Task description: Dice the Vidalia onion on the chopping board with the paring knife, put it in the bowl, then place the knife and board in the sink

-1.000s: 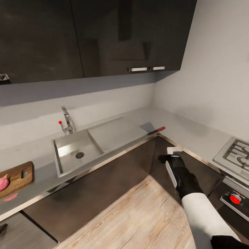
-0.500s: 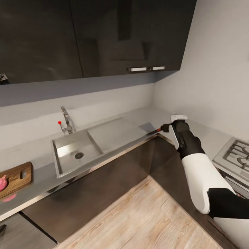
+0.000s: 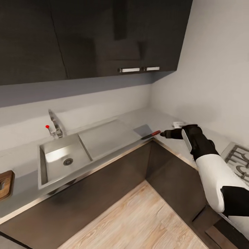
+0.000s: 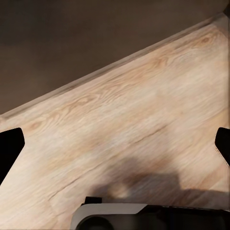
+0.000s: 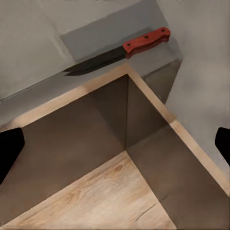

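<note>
The paring knife lies flat on the grey countertop at its inner corner, its red handle toward my right gripper and its dark blade pointing at the drainboard. That gripper hovers just beyond the handle end, apart from it. In the right wrist view the knife lies ahead of the open right gripper, whose fingers hold nothing. The sink is at the left, its basin empty apart from the drain. Only a corner of the chopping board shows at the far left. The onion and bowl are out of view. My left gripper hangs open over the wooden floor.
A chrome tap with a red knob stands behind the sink, and a flat drainboard lies between basin and knife. Dark wall cabinets hang overhead. A gas hob sits at the right edge, behind my right arm.
The view has swung right, sliding the board and onion off the left edge. My right arm has risen from in front of the cabinets to the counter corner by the knife handle.
</note>
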Controlling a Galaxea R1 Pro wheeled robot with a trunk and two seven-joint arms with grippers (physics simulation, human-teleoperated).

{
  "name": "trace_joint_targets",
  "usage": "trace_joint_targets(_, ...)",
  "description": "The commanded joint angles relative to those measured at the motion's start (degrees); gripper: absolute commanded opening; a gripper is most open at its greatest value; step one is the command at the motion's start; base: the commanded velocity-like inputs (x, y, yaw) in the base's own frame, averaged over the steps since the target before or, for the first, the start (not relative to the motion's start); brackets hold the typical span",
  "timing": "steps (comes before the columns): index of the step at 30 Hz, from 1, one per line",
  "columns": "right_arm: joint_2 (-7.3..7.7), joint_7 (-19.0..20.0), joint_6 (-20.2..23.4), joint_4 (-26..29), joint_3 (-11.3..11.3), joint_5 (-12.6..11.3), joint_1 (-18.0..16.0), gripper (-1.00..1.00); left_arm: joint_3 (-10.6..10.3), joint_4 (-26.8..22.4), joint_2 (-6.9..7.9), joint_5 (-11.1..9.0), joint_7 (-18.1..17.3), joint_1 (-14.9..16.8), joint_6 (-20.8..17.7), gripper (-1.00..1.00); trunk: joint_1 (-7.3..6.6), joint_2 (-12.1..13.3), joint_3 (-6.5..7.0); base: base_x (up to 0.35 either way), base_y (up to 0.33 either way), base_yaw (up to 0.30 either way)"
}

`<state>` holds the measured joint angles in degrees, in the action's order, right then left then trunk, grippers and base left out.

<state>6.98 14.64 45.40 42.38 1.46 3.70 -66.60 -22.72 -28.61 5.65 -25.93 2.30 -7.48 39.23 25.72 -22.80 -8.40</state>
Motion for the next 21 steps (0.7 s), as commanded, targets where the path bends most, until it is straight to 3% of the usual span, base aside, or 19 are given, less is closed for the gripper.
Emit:
trace_joint_targets(1, 0.2, 1.67, 0.22, -0.01, 0.08, 0.38, -0.03, 1.0, -0.48, 0.0, 0.08, -0.49, 0.24, 0.01, 0.14, 1.0, 0.06, -0.11, -0.11, 0.221, -0.221, 0.0)
trace_joint_targets(8, 0.56, 6.98, 0.11, 0.02, -0.36, 0.6, -0.07, 1.0, -0.48, 0.21, 0.06, -0.48, 0.24, 0.01, 0.14, 1.0, 0.06, -0.11, -0.11, 0.209, -0.221, 0.0)
trace_joint_targets(11, 0.66, 8.49, -0.57, 0.18, -2.06, 0.7, -0.09, 1.0, -0.48, 0.23, 0.06, -0.48, 0.24, 0.01, 0.14, 1.0, 0.06, -0.11, -0.11, 0.169, -0.205, 0.0)
trace_joint_targets(14, 1.62, 9.13, -1.09, 0.81, -4.27, 0.82, -0.15, 1.0, -0.48, 0.22, 0.06, -0.45, 0.24, 0.01, 0.14, 1.0, 0.06, -0.11, -0.11, 0.137, -0.167, 0.0)
trace_joint_targets(18, 2.15, 9.23, -1.2, 1.3, -4.98, 0.92, -0.63, 1.0, -0.48, 0.22, 0.06, -0.44, 0.24, 0.01, 0.14, 1.0, 0.06, -0.11, -0.11, 0.111, -0.129, 0.0)
trace_joint_targets(21, 2.1, 9.14, -1.16, 1.15, -5.2, 2.0, -3.22, 1.0, -0.48, 0.24, 0.06, -0.44, 0.24, 0.01, 0.14, 1.0, 0.06, -0.11, -0.11, 0.046, -0.053, 0.0)
